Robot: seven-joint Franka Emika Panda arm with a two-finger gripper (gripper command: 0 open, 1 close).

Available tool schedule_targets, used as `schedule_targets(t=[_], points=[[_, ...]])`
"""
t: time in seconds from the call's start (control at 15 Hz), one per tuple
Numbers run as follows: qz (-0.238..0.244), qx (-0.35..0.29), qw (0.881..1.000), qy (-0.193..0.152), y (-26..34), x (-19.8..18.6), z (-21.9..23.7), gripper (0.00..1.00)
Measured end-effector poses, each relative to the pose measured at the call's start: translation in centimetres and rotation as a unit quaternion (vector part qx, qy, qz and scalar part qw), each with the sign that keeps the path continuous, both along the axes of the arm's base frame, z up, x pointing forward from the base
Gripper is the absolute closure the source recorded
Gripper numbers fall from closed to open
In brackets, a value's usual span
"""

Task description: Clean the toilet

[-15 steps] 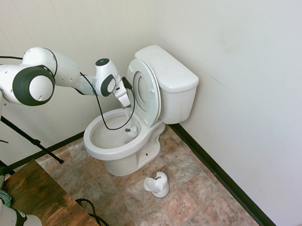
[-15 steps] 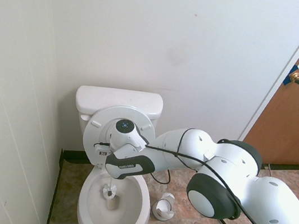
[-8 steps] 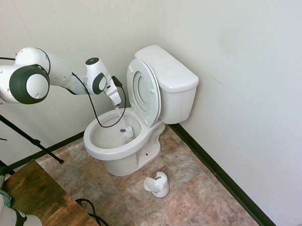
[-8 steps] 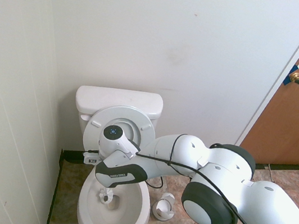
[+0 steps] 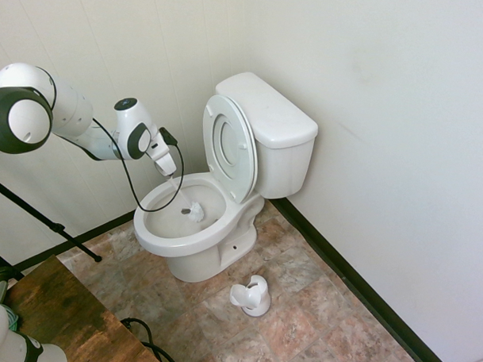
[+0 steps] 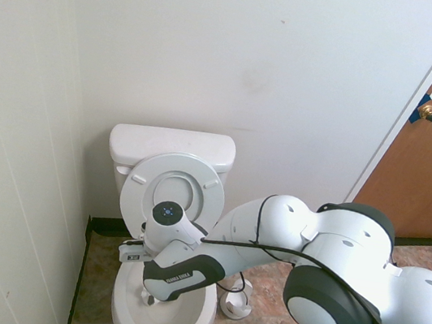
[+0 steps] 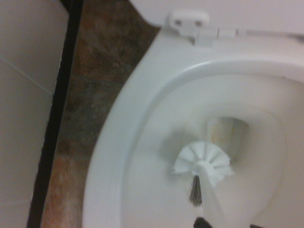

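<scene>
The toilet [image 5: 178, 247] stands on the floor [image 5: 274, 327] in the corner between two walls, its bowl below the claw [image 5: 170, 175], which is over the rim on the side facing the paneled wall [image 5: 102, 43]. The claw is closed on the handle of a white brush [image 5: 195, 212], which slants down into the bowl; in the wrist view its round head is beside the drain opening [image 7: 228, 135], with a tuft of dark bristles sticking out on one side. The raised seat and lid [image 5: 231, 148] lean back against the tank [image 5: 284, 160]. A white brush holder [image 5: 252, 296] sits on the floor near the toilet's base. Farther out are the wooden desk [image 5: 72, 326] and, well apart, a brown door [image 6: 420, 170] with a brass knob [image 6: 428, 113].
</scene>
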State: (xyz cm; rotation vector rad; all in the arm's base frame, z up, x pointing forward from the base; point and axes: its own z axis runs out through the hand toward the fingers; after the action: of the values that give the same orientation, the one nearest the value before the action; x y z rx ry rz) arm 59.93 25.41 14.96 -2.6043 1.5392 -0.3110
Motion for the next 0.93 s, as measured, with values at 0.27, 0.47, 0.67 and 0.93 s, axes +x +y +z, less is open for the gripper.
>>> schedule_targets(t=[0.27, 0.47, 0.67, 0.93], points=[[0.003, 0.005, 1.0, 0.013, -2.6, -5.0, -0.7, 1.0], [-0.014, 0.012, 1.0, 0.017, -6.4, -5.7, -0.4, 1.0], [-0.05, 0.021, 0.998, 0.011, -12.3, -3.6, 0.1, 1.0], [-0.073, 0.036, 0.997, 0.01, -15.6, 1.6, 1.5, 1.0]])
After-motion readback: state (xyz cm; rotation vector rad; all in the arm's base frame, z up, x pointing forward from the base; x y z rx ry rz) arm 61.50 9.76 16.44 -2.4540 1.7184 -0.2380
